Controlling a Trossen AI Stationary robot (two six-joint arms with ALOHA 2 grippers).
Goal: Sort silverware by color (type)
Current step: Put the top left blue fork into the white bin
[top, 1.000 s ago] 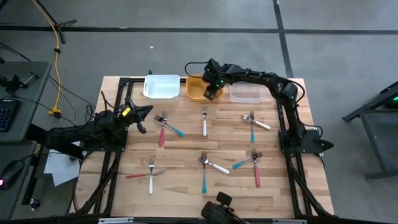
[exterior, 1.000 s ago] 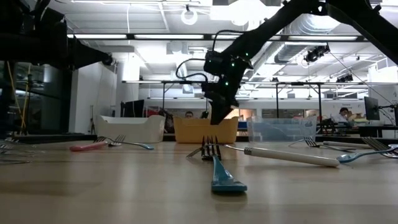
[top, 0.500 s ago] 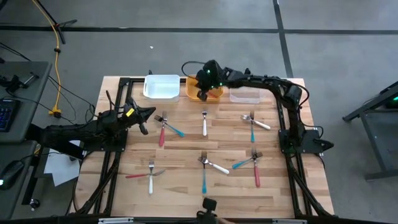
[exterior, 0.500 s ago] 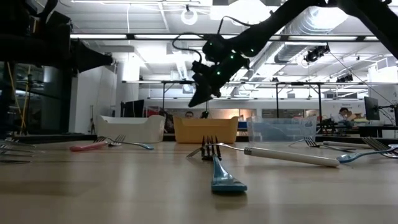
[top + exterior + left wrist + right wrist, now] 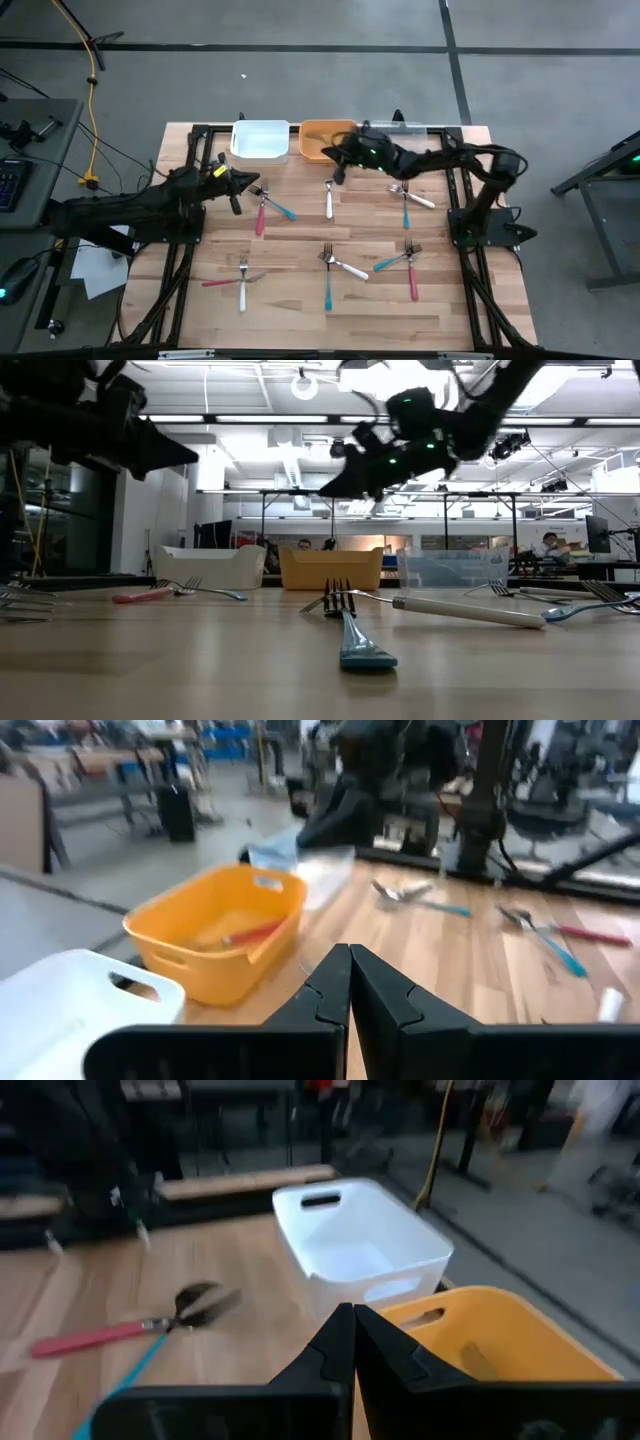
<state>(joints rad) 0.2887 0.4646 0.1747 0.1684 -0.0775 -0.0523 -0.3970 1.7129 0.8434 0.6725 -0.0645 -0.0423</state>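
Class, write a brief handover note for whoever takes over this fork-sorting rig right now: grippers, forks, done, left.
Right gripper: shut, empty, raised near the orange bin.
Left gripper: shut, empty, beside the red and blue fork pair.
Done: one red fork lies in the orange bin.
White bin: nothing visible inside. Clear bin: contents hard to tell.
Left: about a dozen red, blue and white forks spread over the table, mostly crossed in pairs.
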